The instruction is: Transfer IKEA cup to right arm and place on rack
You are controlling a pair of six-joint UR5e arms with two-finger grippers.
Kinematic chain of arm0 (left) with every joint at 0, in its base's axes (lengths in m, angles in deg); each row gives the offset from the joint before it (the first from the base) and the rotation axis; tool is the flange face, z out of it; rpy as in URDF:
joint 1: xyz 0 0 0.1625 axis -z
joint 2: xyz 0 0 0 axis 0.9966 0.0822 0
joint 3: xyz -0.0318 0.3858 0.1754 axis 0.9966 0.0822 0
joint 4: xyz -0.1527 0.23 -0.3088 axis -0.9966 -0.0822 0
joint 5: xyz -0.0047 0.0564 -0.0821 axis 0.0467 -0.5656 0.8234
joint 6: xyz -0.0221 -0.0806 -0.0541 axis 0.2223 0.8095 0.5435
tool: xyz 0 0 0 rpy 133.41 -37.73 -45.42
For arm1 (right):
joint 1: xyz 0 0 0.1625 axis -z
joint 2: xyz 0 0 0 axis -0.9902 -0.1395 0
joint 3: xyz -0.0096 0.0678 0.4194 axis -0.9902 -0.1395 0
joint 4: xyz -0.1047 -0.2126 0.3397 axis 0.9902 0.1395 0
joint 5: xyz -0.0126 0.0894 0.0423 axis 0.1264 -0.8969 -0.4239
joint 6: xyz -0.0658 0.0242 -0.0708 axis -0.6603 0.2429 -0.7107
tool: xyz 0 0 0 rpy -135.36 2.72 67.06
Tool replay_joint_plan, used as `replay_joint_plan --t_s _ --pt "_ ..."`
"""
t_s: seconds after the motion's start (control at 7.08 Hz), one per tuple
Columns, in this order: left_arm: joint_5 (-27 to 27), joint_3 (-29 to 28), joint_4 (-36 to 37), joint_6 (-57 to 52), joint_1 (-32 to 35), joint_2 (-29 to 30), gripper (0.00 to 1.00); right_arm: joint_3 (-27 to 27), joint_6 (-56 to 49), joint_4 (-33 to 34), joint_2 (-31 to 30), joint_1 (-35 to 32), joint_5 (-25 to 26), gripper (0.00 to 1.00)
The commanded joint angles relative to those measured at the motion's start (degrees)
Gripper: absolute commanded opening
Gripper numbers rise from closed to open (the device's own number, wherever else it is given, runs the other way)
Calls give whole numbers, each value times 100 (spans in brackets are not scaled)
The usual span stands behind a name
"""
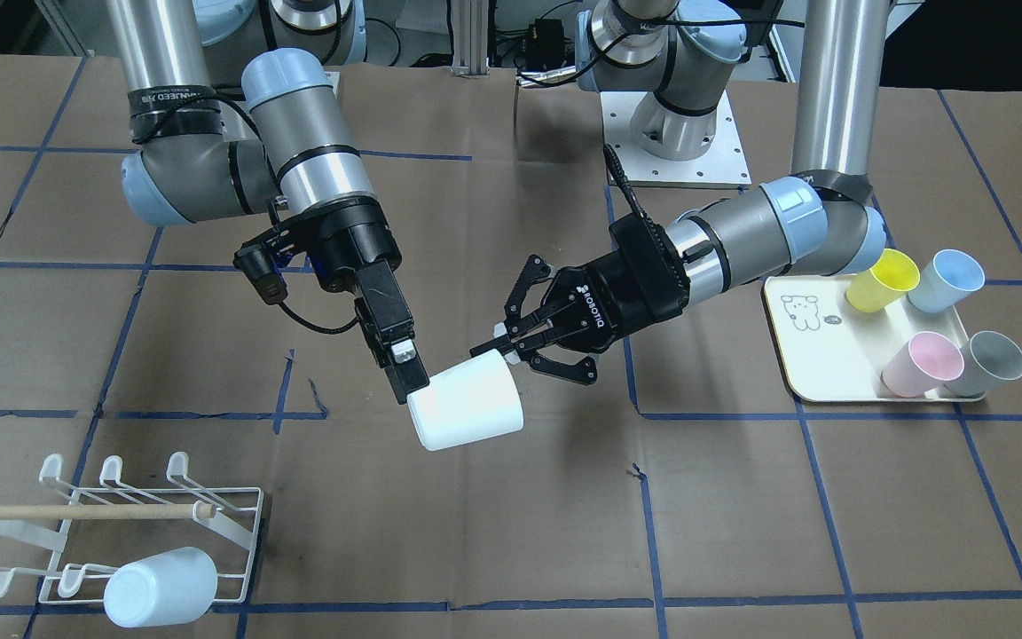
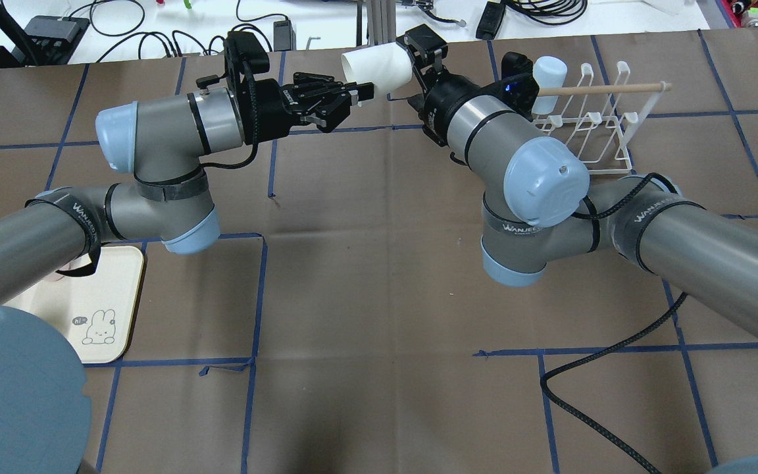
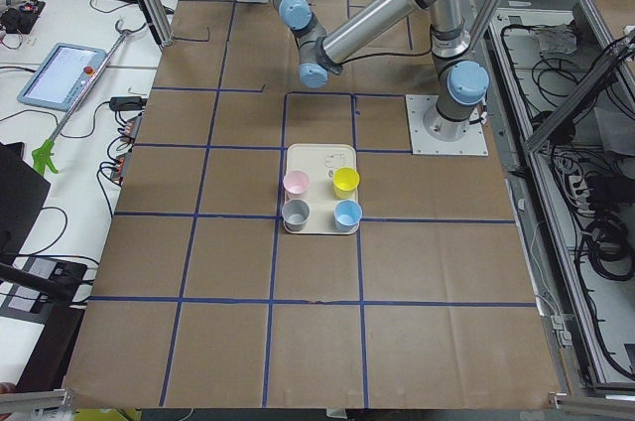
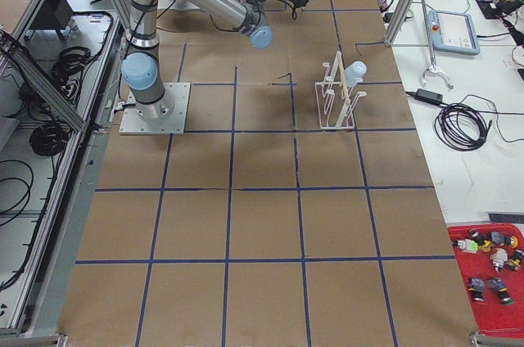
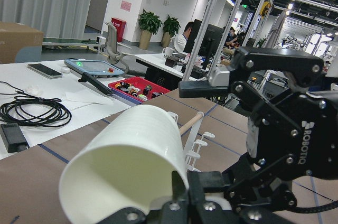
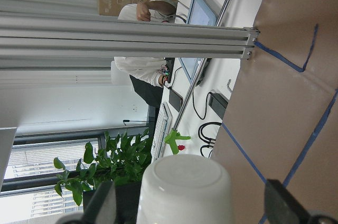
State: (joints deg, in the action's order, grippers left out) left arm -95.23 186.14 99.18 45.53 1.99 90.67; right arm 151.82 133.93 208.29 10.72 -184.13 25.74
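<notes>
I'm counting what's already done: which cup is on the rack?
The pale blue cup hung over a prong of the white wire rack. The white cup is held between the grippers; the other four stand on the tray.

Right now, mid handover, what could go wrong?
The white plastic cup hangs by its rim from the left end effector; the right end effector straddles its base, not yet closed. Releasing early could drop it. Later, the pale blue cup already on the white wire rack could get bumped.
</notes>
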Motion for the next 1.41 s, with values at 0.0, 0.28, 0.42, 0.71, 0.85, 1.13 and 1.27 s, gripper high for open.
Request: replay_joint_plan --t_s 0.0,0.28,0.42,0.71,0.85,1.13,1.27 --pt "0 -5 0 3 -8 0 7 -208 6 -1 162 -41 -17 100" --pt "0 -5 0 3 -8 9 7 -288 6 7 250 -94 -8 100" --pt "0 -5 0 3 0 0 7 -331 6 -1 311 -94 -8 100" --pt "-9 -14 0 56 -8 0 7 -393 6 -1 443 -147 -8 100" --pt "-9 -5 0 56 0 -8 7 -402 6 -10 435 -147 -8 100" --pt "0 -5 0 64 -8 -35 7 -420 32 -62 400 -147 -8 100" --pt "0 -5 0 64 0 -35 7 -463 32 -89 400 -147 -8 100"
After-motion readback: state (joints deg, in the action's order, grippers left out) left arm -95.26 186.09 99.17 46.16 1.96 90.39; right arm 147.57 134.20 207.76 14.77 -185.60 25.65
